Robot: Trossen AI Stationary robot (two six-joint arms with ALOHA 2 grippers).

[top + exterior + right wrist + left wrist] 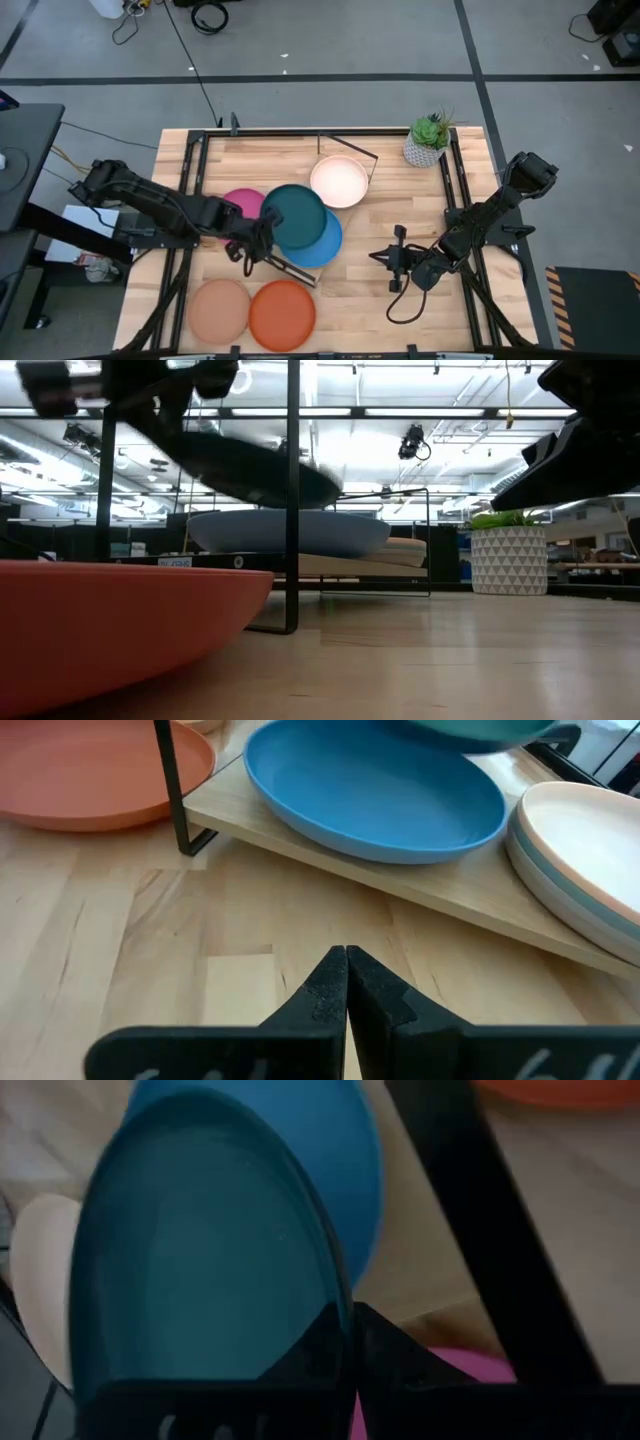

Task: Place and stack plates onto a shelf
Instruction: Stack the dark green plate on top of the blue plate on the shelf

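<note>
My left gripper [250,240] is shut on the teal plate [293,215] and holds it over the blue plate [325,243]. The blue plate lies on the shelf [450,890], a light wooden board on black legs. On the shelf's other end sits the cream plate [338,181], on top of a light blue one [560,885]. The magenta plate [240,203] shows partly, behind my left arm. The tan plate [220,310] and the orange plate [282,315] lie flat at the table's near edge. My right gripper [385,258] is shut and touches nothing, right of the shelf. My left gripper pinches the teal plate's rim [335,1305] on the side toward the table's left and near edge, coming mostly from above, tilted in from the left. The plate is lifted clear and tilted [250,465], above the blue plate [290,530].
A small white pot with a green plant [428,140] stands at the table's far right corner. A thin black shelf leg [292,500] stands by the orange plate [100,620]. Bare table shows between the shelf and my right gripper [346,970].
</note>
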